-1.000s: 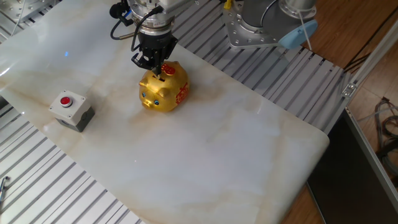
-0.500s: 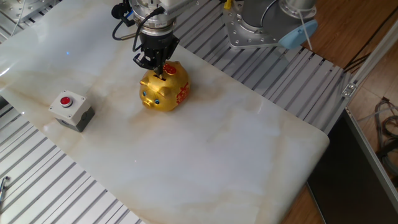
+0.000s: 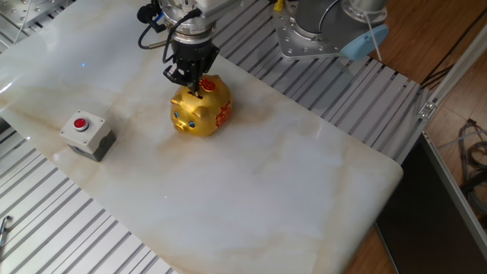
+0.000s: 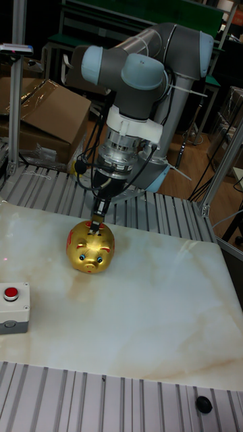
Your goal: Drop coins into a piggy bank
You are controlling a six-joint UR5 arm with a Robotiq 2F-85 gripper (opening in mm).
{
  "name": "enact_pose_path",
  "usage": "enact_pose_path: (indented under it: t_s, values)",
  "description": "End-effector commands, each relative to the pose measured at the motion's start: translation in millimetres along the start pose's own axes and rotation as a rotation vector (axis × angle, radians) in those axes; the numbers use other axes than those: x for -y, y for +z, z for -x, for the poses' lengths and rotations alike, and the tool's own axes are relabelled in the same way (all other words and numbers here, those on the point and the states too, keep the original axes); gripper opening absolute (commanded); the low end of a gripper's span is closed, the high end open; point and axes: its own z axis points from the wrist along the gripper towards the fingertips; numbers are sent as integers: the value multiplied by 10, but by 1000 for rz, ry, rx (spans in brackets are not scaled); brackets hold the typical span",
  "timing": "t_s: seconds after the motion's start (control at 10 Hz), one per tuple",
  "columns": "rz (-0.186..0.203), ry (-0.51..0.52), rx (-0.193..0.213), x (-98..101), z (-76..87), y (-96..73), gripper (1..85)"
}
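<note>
The gold piggy bank [image 3: 199,112] with red patterns stands on the marble tabletop at the far left, snout toward the front. My gripper [image 3: 195,88] hangs straight down over its back, fingertips right at the top slot. In the tall fixed view the fingers [image 4: 99,210] are pressed close together, with a thin dark coin [image 4: 94,227] at their tips, touching the top of the piggy bank [image 4: 90,248]. No other coins show on the table.
A grey box with a red button [image 3: 88,132] sits near the table's left edge, also seen as the button box [image 4: 13,307]. The arm's metal base [image 3: 316,34] stands behind the table. Ribbed aluminium rails [image 3: 68,228] surround the marble slab.
The gripper shifted slightly to the right over the piggy bank's slot between one second and half a second ago. Since then nothing has moved.
</note>
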Motion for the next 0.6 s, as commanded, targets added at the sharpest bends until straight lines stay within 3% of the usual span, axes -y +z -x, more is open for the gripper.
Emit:
enact_pose_path:
  t_s: [0.0, 0.3, 0.5]
  values:
    - [-4, 11, 9, 5, 27, -5, 10]
    - [6, 38, 12, -28, 57, -5, 10]
    - [16, 58, 39, -79, 38, 46, 10]
